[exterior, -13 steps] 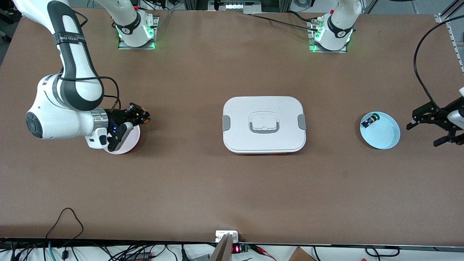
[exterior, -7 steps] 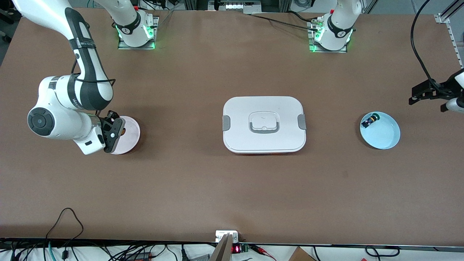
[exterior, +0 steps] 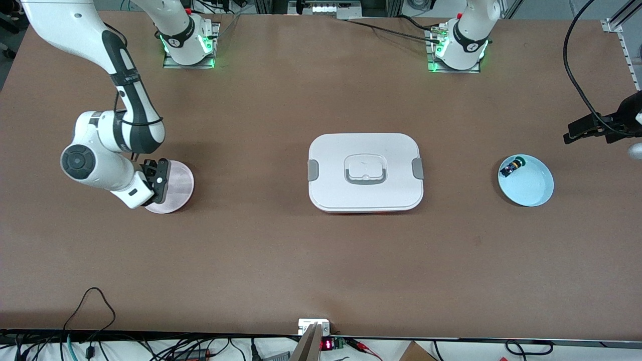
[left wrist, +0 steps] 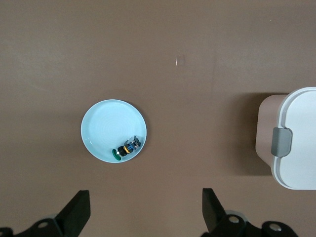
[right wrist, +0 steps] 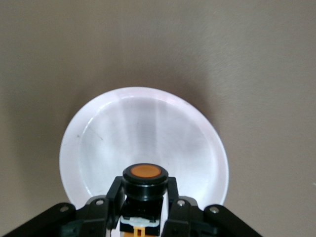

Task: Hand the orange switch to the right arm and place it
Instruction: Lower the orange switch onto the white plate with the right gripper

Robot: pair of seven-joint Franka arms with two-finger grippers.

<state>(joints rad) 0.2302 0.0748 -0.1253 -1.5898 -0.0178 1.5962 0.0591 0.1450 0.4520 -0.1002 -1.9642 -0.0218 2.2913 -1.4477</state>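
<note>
Orange switch (right wrist: 144,174): pinched in right end effector (right wrist: 143,207) over pink plate (right wrist: 148,123). Left end effector (left wrist: 143,217): spread, held above bench (exterior: 321,260) near blue plate (left wrist: 101,128).

The box (exterior: 365,172) sits mid-table, one plate (exterior: 176,188) toward the right arm's end, the other plate (exterior: 531,186) toward the left arm's, holding a switch (exterior: 512,166).

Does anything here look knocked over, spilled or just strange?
Nothing looks spilled or broken. The green-capped switch lies tipped on its side at the rim of the blue plate. The right gripper holds the orange switch above the pink plate. The left gripper hangs open, waiting. The white box sits square.
</note>
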